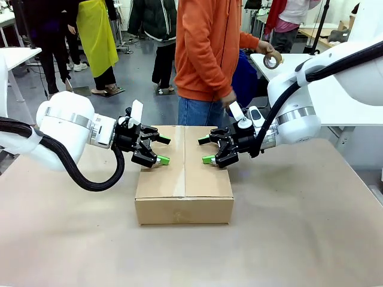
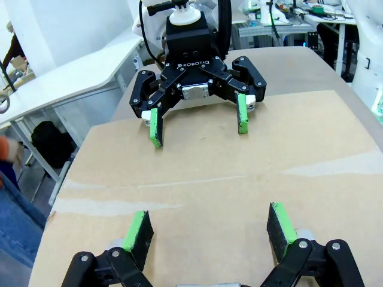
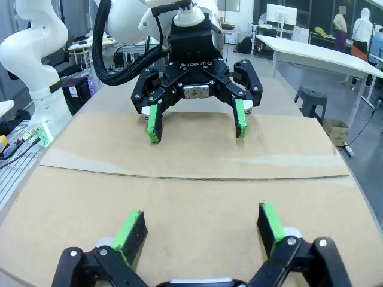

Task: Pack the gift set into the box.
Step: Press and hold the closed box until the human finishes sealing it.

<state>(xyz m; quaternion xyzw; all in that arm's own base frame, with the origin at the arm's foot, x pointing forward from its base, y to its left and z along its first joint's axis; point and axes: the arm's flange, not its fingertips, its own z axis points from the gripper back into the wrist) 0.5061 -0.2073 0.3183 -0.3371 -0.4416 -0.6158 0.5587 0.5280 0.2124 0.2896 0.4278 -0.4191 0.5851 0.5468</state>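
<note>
**Both grippers spread over the closed carton**

In the front view the box (image 1: 184, 176) sits at the centre of the frame on the brown table (image 1: 299, 239), its top flaps folded flat and meeting along a seam that runs away from the camera. The left gripper (image 1: 160, 150) reaches in from picture left and hangs over the left edge of the box top, fingers wide apart with nothing between them. The right gripper (image 1: 207, 149) comes in from picture right over the right part of the top, its green-padded fingers likewise spread and empty (the two face each other across the seam).

In the left wrist view the left gripper (image 2: 209, 232) rises from the bottom edge over the cardboard, and the right gripper (image 2: 198, 124) faces it in the upper middle, fingers apart. The right wrist view mirrors this: the right gripper (image 3: 200, 230) at the bottom, the left gripper (image 3: 197, 124) opposite.

Behind the box, at upper centre of the front view, stands a person in an orange top (image 1: 206, 48), holding a roll of tape (image 1: 273, 59) at upper right.
</note>
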